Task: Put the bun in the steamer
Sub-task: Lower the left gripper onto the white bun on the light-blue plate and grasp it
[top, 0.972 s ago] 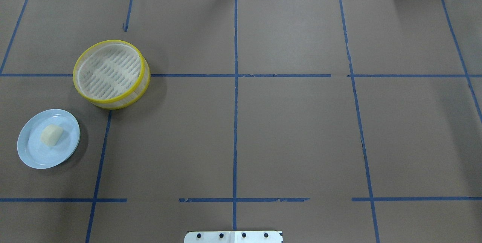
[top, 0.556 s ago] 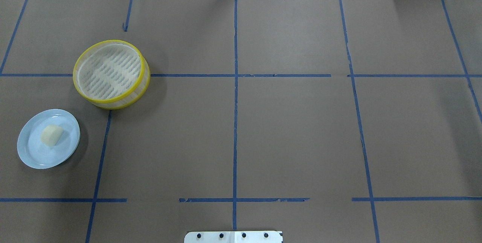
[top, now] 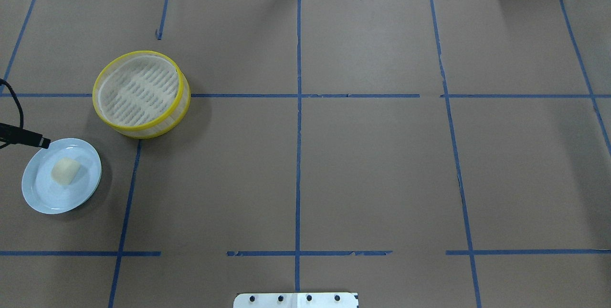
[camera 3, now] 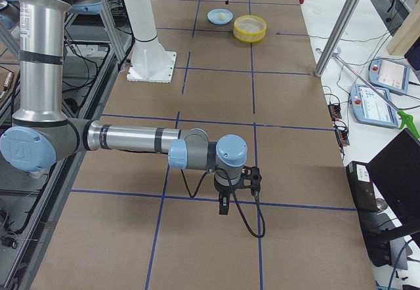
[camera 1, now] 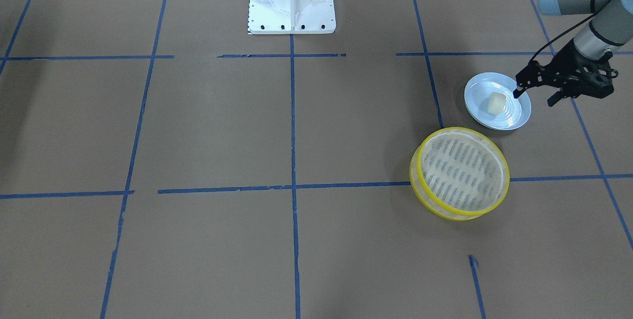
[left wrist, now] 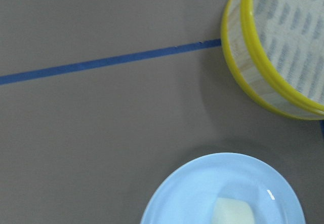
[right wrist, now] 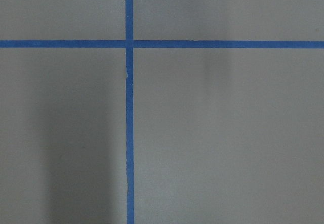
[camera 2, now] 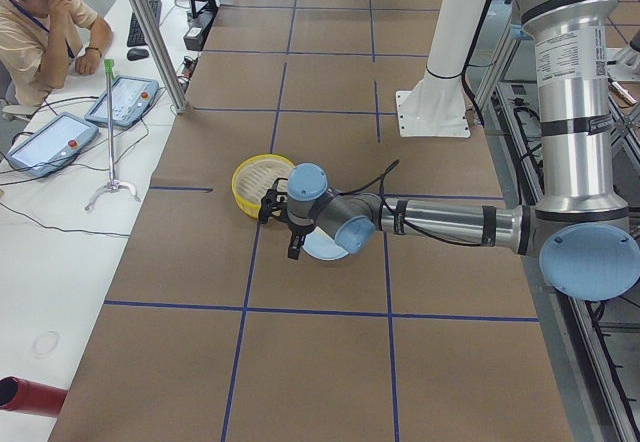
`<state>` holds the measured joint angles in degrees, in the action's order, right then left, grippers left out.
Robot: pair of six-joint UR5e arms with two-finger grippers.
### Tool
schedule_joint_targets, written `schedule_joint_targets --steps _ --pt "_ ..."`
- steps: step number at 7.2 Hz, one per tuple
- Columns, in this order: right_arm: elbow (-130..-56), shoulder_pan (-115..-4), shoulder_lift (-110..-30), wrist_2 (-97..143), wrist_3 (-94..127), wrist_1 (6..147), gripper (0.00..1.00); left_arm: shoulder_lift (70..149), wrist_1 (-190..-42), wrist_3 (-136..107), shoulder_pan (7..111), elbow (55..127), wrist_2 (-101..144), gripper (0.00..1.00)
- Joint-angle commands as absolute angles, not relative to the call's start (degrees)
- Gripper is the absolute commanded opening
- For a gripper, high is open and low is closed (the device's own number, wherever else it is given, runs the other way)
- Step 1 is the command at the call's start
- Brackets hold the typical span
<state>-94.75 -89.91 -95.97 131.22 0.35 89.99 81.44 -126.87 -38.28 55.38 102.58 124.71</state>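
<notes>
Front view: bun (camera 1: pixel 496 103) on plate (camera 1: pixel 514 121). Steamer (camera 1: pixel 460 130) at 7 o'clock of plate, apart. Left gripper (camera 1: pixel 534 97) hovers at plate's edge, jaws spread, empty.
Overhead: steamer at 1–2 o'clock of bun.
Right view: right gripper (camera 3: pixel 223 208) far off, jaws: open.
You: expect light, soft bun (dents easily), so pinch gently across middle.

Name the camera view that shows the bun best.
Overhead exterior: the bun lies whole and unobstructed on the plate. Front-facing shows it whole too; left wrist crops it at the bottom edge; exterior right, a speck; exterior left, hidden behind the left arm.
</notes>
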Motion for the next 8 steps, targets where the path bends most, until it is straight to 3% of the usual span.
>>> schedule_joint_targets --steps 1,4,6,7,8 --pt "-94.75 -89.91 -95.98 131.22 0.35 90.0 1.0 81.47 -126.65 -42.53 46.52 102.22 115.34 0.98" --pt "-94.75 -89.91 -95.98 131.22 0.35 90.0 1.0 82.44 -126.65 -42.89 44.84 99.33 115.4 0.96" --pt "-94.75 -89.91 -95.98 131.22 0.35 90.0 1.0 82.88 -126.65 -43.07 44.03 99.23 116.53 0.89" --pt "-94.75 -89.91 -95.98 131.22 0.35 90.0 1.0 82.88 -126.65 -42.98 44.03 99.14 116.8 0.81" --pt "-94.75 -89.91 -95.98 131.22 0.35 90.0 1.0 82.79 -126.65 -42.72 44.03 99.23 116.72 0.64"
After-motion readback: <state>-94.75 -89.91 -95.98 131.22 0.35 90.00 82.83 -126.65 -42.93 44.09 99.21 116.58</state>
